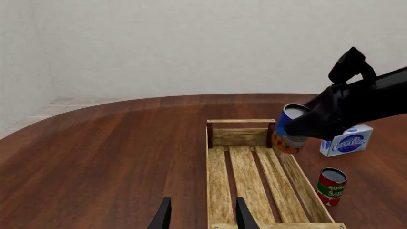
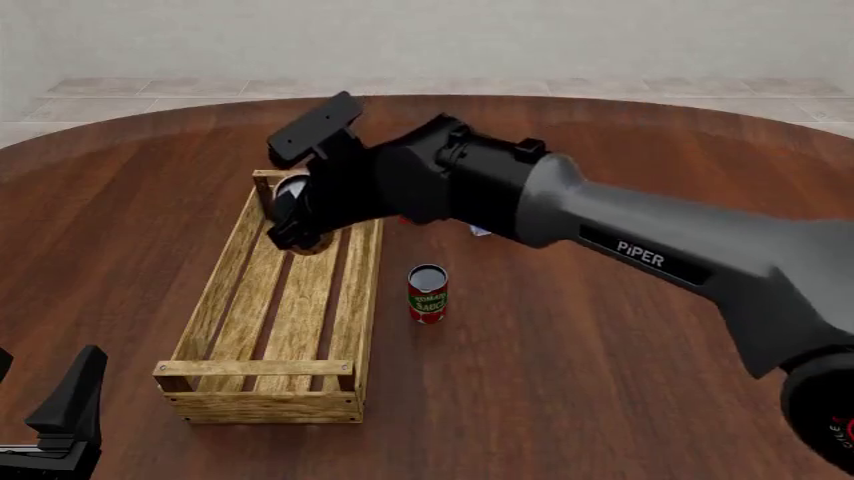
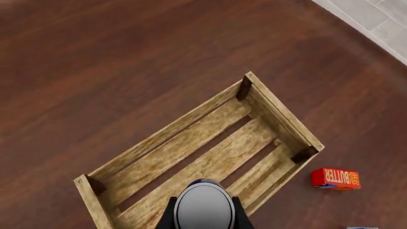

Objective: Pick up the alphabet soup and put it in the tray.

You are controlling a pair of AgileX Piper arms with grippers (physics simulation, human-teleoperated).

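Alphabet soup (image 1: 289,130) is clamped in right gripper (image 3: 203,214), above tray (image 2: 220,305) far end. Lower onto slats inside the walls, then release. Left gripper (image 1: 199,214) fingers apart, idle.

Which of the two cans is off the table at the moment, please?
The blue-labelled alphabet soup can, held by the right gripper above the crate; the red-and-green can stands on the table.

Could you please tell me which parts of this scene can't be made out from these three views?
- Front view: the right gripper's fingers cover part of the alphabet soup, and the right arm almost wholly hides the cream cheese box.
- Right wrist view: only the soup's grey top shows; its label is hidden, and the picture's edge cuts the tray.
- Butter box: seen whole only in the right wrist view.
- Left gripper: cut off by the picture's edge.
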